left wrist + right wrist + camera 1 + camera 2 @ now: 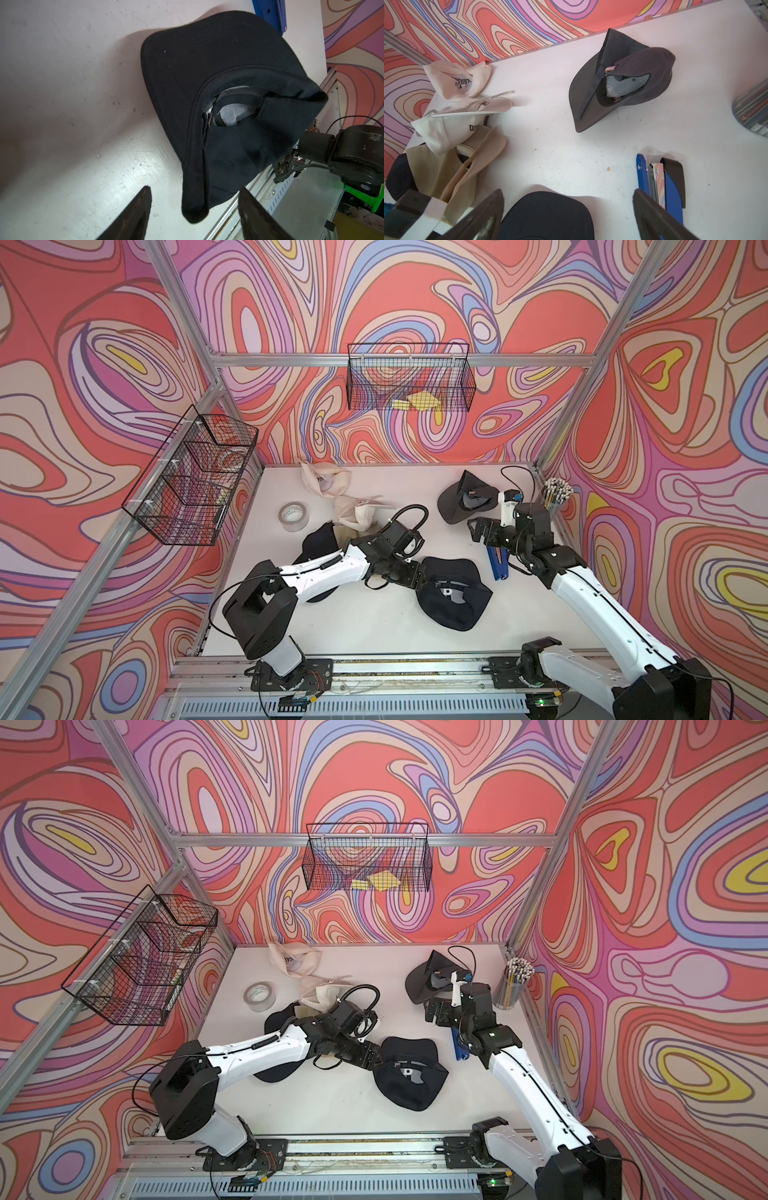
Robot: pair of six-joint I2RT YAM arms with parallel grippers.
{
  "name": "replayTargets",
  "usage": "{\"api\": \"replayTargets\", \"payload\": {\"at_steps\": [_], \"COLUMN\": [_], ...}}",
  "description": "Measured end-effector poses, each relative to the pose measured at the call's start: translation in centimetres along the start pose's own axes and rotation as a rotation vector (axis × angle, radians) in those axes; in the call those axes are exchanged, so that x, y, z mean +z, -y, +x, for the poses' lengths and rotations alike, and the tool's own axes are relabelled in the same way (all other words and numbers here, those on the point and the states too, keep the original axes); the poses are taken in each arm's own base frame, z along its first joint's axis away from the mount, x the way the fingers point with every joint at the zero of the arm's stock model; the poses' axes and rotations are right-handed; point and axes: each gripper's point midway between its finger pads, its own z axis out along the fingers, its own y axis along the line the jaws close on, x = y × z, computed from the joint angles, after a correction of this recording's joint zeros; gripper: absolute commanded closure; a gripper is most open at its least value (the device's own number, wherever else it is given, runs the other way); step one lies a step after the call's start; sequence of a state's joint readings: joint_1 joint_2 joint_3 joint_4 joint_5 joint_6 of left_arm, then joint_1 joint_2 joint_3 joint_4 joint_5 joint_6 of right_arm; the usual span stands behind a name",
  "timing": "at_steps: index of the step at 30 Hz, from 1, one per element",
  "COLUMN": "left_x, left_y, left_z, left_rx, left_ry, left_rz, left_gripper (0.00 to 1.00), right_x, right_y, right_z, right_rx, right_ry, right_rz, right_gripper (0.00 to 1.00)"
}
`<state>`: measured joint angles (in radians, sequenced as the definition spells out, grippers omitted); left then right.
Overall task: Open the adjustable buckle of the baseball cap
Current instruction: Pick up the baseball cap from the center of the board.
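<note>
A black baseball cap [453,597] [409,1073] lies at mid-table, its brim [546,214] pointing toward the back of the table. The left wrist view shows its underside [218,62]. A small metal buckle [210,118] sits at the rear opening, and the strap's loose end [193,209] hangs down. My left gripper [419,578] [194,189] is at the cap's left edge. Its jaws stand apart on either side of the cap's folded side corner, and the fingers [141,207] touch nothing. My right gripper [478,529] [569,199] hovers wide open above the brim, holding nothing.
A grey cap [461,497] [623,83] lies back right, and beige caps [328,485] [463,83] back left. Another black cap [320,543] lies under the left arm. Also here are a tape roll [294,515], a blue stapler [498,564], a pencil cup [555,497] and wire baskets [195,477] on the walls.
</note>
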<state>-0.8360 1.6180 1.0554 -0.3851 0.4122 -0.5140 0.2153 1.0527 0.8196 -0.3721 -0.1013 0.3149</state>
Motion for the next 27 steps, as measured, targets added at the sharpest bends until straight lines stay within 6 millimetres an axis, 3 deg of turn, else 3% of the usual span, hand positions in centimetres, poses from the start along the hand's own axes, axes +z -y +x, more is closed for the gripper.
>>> {"api": "replayTargets", "payload": {"at_steps": [3,6,8,9,15,19,23,27], "left_x": [0.8,1.4,1.6,1.6,-0.2,-4.5,-9.1,-11.3], "left_y": [-0.1,-0.1,0.1,0.2,1.7,4.1,6.6,7.2], "left_z": [0.2,0.3,0.2,0.2,-1.8,-5.1,-8.2,-9.9], "left_rx": [-0.019,-0.035,-0.032,-0.027,0.066,0.187,0.324,0.453], "left_ry": [-0.006,-0.017,-0.016,-0.016,0.043,0.176,0.316,0.377], "left_rz": [0.011,0.025,0.036,0.038,0.024,0.011,-0.015,-0.079], "left_gripper": [0.52,0.72,0.97,1.00,1.00,1.00,1.00,1.00], "right_x": [0.0,-0.1,-0.1,-0.1,-0.1,-0.2,-0.7,-1.7], "right_y": [-0.2,-0.3,-0.4,-0.4,-0.8,-1.4,-2.7,-4.6], "right_z": [0.1,0.1,0.0,0.0,-0.1,-0.3,-0.9,-1.2], "right_rx": [0.000,0.000,0.000,-0.001,-0.003,-0.015,-0.045,-0.113], "right_ry": [-0.005,-0.004,-0.001,-0.001,0.005,0.011,0.033,0.045], "right_rz": [-0.010,-0.019,-0.023,-0.024,-0.043,-0.077,-0.149,-0.251], "right_gripper": [0.02,0.02,0.02,0.02,0.02,0.02,0.08,0.19]}}
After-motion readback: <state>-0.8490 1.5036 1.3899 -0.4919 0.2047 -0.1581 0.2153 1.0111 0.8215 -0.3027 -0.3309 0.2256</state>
